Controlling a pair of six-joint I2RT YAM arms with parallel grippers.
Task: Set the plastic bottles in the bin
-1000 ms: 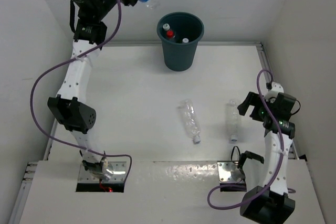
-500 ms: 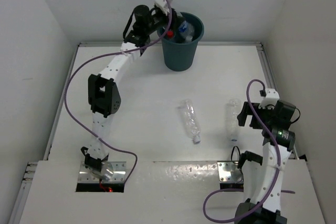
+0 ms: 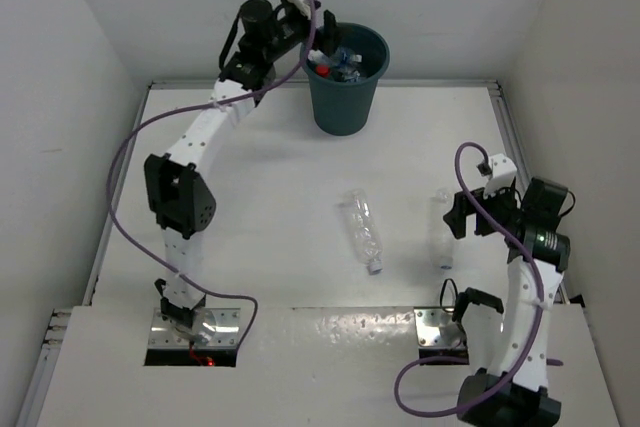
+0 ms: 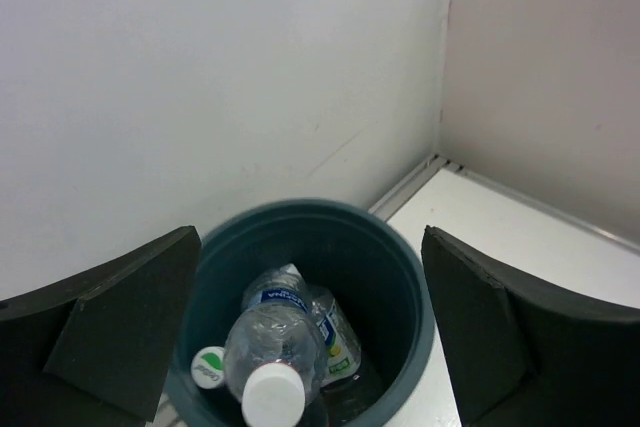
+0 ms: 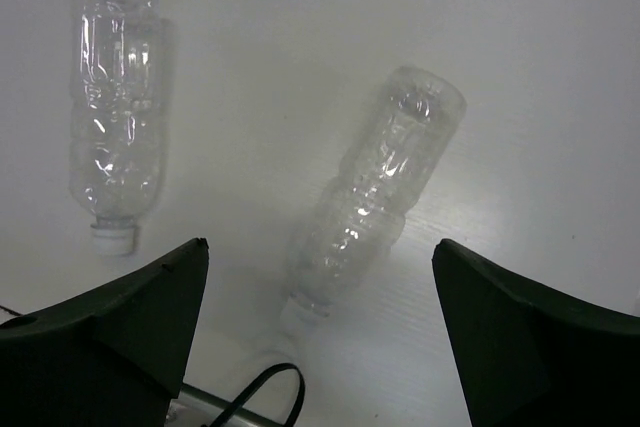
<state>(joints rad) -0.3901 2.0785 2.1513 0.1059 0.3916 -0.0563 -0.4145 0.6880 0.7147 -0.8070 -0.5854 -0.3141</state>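
The dark teal bin (image 3: 345, 97) stands at the back of the table. My left gripper (image 3: 324, 45) hovers open over its left rim. In the left wrist view the bin (image 4: 418, 292) holds a clear bottle with a blue label and white cap (image 4: 270, 362), a second bottle (image 4: 337, 332) beside it, and a green-white cap (image 4: 209, 367); the left gripper (image 4: 310, 322) is empty. Two clear bottles lie on the table, one in the middle (image 3: 363, 230) and one to the right (image 3: 441, 232). My right gripper (image 3: 460, 217) hangs open over the right bottle (image 5: 375, 192), the other bottle (image 5: 115, 112) to its left.
A red-capped bottle (image 3: 322, 68) shows inside the bin from above. White walls close in the table at the back and sides. A black cable loop (image 5: 265, 392) and the metal base plate (image 3: 440, 327) lie near the right bottle's cap end.
My left arm swung from just left of the bin to above it, opened, and the blue-labelled bottle dropped in. My right arm shifted slightly left over the right bottle.
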